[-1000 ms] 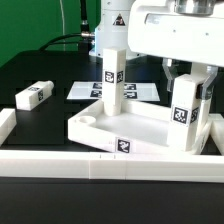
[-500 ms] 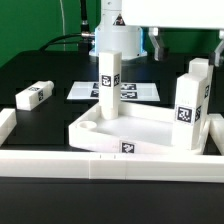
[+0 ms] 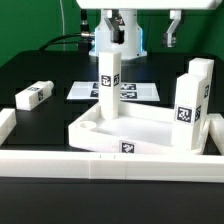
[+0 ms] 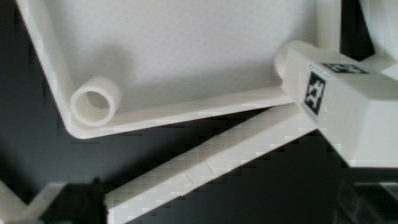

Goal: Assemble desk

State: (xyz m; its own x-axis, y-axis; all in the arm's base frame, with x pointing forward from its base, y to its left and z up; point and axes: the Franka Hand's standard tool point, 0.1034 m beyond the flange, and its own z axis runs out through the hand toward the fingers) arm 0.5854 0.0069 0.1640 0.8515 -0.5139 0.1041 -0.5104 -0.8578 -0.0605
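While gripper (image 3: pixel 142 27) spread wide overhead — white tray-like desk top (image 3: pixel 145 128), three tagged legs (image 3: pixel 110 85) upright.

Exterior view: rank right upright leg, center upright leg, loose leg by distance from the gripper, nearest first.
Gripper is open, raised at the top.
1. Right upright leg, at the desk top's right corner.
2. Center upright leg, too close to rank firmly against 1.
3. Loose leg, lying far left.

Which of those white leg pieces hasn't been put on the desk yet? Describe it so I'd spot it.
Start at the large white plastic tray-like desk top in the middle of the black table, where three short square white legs stand upright. Look toward the exterior view's left: a fourth short square white leg rests there alone. Unlike the others, it lies flat on its side, apart from the top.
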